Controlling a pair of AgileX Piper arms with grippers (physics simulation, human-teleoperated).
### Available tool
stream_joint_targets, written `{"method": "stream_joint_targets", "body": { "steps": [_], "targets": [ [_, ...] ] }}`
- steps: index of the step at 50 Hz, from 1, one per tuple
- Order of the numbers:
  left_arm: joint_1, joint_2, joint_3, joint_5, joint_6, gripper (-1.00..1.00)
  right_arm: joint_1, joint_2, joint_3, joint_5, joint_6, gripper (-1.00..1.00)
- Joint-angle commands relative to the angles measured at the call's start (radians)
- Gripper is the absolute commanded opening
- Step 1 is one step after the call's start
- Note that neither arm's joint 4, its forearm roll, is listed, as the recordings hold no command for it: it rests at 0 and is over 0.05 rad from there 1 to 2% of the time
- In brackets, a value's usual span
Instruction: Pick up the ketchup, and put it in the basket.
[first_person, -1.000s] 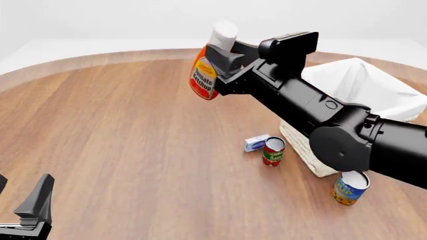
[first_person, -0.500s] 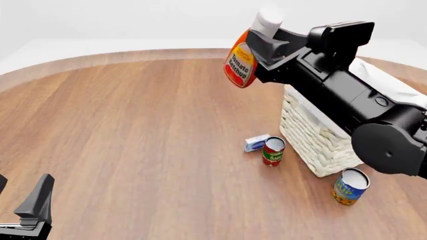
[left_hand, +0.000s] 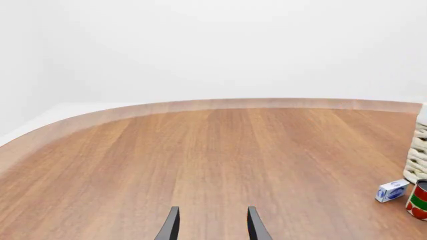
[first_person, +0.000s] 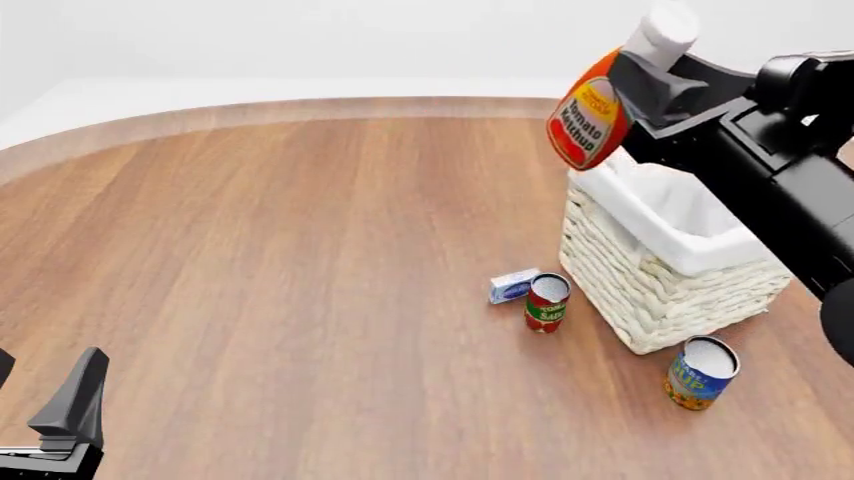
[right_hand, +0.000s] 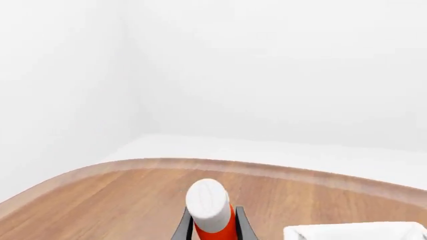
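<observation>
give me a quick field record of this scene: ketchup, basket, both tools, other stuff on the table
ketchup: ketchup bottle held in the air, tilted, over the basket's far-left corner
basket: wicker basket on the table, white liner, nothing visible inside
right tool: right tool shut on the bottle below its white cap
left tool: left tool open, holding nothing, low over the table's near left
other items: tomato sauce can, small blue-white box, blue-and-yellow can, all beside the basket

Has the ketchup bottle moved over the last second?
Yes. Held in the right gripper, the ketchup bottle has travelled rightward in the front view, toward the basket, and now hangs at its far-left corner.
</observation>
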Motion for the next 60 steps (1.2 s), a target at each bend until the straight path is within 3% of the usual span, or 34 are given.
{"method": "stream_joint_targets", "body": {
  "steps": [1, 19, 36, 60],
  "targets": [
    [0.000, 0.000, 0.000, 0.000, 0.000, 1.00, -0.121, -0.099, 0.060, -0.001, 0.027, -1.00],
    [0.000, 0.000, 0.000, 0.000, 0.000, 1.00, -0.262, -0.139, 0.091, 0.014, 0.004, -1.00],
    [0.000, 0.000, 0.000, 0.000, 0.000, 1.00, -0.346, -0.025, 0.088, -0.034, -0.058, -1.00],
    [0.000, 0.000, 0.000, 0.000, 0.000, 1.00, -0.389, 0.214, -0.002, -0.050, -0.085, -1.00]
  ]
}}
